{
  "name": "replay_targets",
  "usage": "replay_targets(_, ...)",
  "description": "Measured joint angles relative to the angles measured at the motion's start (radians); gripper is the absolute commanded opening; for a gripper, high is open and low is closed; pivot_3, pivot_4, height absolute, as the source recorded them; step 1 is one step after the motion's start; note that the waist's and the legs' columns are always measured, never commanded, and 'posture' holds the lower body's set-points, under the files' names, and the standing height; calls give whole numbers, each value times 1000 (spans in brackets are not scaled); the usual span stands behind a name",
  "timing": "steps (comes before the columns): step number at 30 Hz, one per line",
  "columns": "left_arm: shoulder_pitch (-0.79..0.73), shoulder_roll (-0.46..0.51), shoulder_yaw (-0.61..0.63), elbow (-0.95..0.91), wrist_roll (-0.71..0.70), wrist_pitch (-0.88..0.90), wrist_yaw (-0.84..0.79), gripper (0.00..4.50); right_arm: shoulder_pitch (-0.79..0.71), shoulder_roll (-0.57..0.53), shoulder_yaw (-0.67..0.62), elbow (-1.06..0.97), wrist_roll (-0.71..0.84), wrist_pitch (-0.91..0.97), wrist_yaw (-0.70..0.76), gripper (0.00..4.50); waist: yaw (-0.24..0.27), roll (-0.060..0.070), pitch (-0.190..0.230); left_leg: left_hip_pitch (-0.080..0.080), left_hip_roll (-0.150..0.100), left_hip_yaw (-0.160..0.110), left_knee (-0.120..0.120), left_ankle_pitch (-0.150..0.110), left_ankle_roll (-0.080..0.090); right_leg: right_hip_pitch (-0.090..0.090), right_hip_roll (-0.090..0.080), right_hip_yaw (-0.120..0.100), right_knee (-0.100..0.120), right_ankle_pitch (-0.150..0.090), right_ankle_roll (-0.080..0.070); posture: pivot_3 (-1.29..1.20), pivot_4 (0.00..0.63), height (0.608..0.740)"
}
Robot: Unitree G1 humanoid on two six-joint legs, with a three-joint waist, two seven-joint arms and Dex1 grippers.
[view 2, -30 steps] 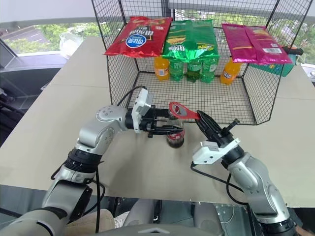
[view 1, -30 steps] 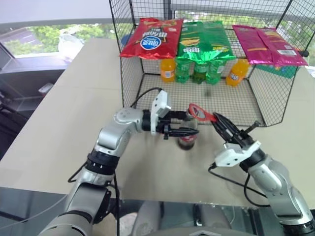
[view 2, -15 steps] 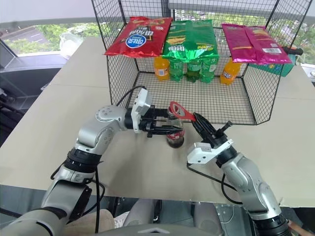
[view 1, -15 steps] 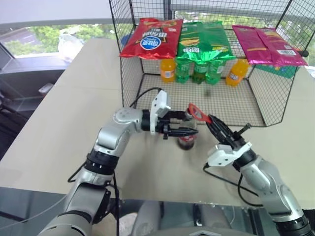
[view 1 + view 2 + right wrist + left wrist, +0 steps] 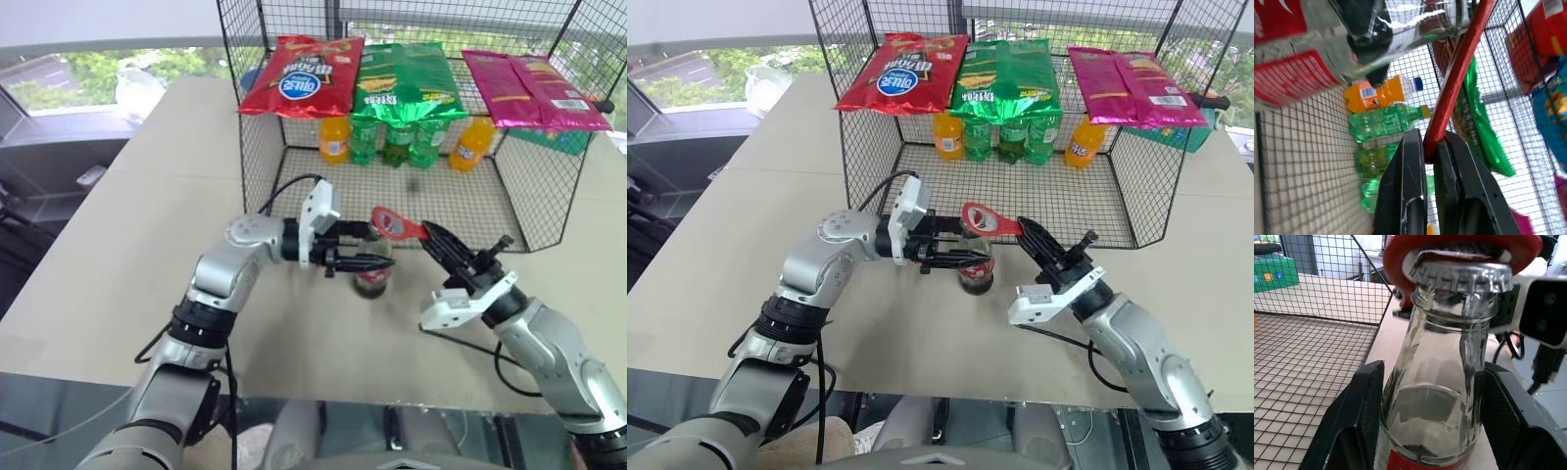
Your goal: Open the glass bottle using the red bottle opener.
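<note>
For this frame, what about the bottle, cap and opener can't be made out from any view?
- Left wrist view: whether the red bottle opener hooks under the silver cap's rim; the far edge is hidden behind the cap.
- Head views: the glass bottle's neck is covered by the left gripper.
- Right wrist view: the opener's head is cut off by the edge beyond the right gripper.

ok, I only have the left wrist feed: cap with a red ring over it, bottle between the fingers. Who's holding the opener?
Observer: The right gripper, shut on the red bottle opener at its handle end.
Operator: Is the bottle lifted?
Observer: No, the glass bottle stands on the table, the left gripper around its neck.
Operator: Anything close behind it?
Observer: A wire cage with soda bottles inside, snack bags on top.
</note>
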Motion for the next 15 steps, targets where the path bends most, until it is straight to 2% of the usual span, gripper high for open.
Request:
replay_targets(7,-13,-7,-14,6,9,-1,-1,2231,-39,-139,-71,-28,50,-26,71,0,1,0,0,0,0,0,0,0,0,0,0,0,0,0,0,0,150,740)
replay_targets(15,-31,-17,-27,27,15,-12,-8,2231,-68,-217,-125,-25,108,-55,109,0,1,0,0,0,0,0,0,0,0,0,0,0,0,0,0,0,150,740)
